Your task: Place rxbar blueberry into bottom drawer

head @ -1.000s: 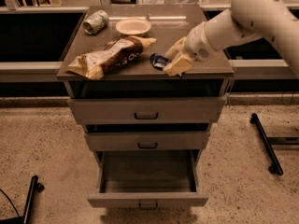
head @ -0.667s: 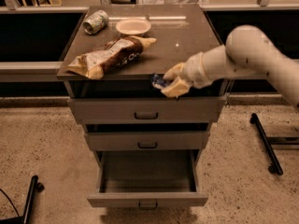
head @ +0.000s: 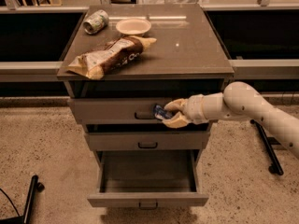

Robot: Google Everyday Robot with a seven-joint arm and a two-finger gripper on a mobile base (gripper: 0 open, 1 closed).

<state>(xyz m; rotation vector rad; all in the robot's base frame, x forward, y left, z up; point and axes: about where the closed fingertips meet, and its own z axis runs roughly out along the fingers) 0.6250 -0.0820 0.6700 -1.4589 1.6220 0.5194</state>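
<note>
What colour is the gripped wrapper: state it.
Dark blue wrapper, camera view; gripper at top drawer.

Blue rxbar blueberry (head: 161, 112) in tool (head: 170, 114) (before top drawer (head: 112, 111)), bottom drawer (head: 117, 199) open

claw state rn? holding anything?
Claw: closed on the rxbar blueberry, at the top drawer front, above the open bottom drawer.

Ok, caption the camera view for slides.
Jaws hold the rxbar blueberry in front of the top drawer, above the open bottom drawer.
</note>
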